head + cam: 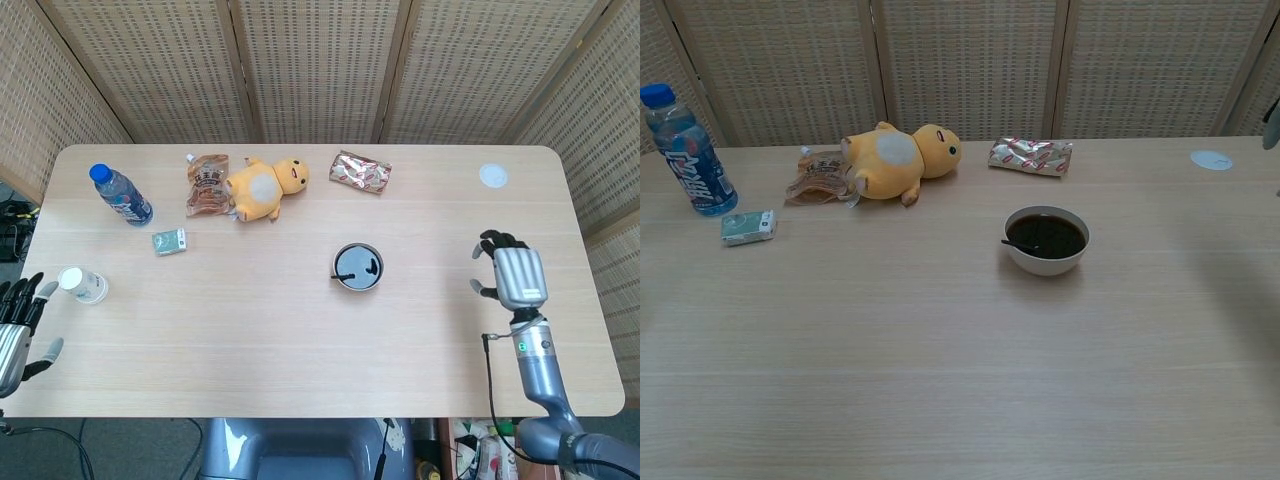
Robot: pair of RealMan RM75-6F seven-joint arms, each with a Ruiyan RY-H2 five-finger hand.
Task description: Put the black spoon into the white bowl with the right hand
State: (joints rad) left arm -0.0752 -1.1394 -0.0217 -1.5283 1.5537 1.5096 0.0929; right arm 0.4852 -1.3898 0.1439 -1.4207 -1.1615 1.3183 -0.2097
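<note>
Spoon (352,271): lies inside the bowl (1024,260), handle over the rim, so the placing looks done.
Right hand (513,276): well off to the bowl's right near the table (300,340) edge, fingers apart, holding nothing; judged clear of the bowl.
Left hand (15,330): at the table's left edge, fingers spread, idle.

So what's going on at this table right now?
The black spoon lies in the white bowl near the middle of the table, so that job looks done. The right hand hangs open and empty over the table's right side, well away from the bowl. The left hand sits open at the left edge, near a paper cup. Nothing is being held.
</note>
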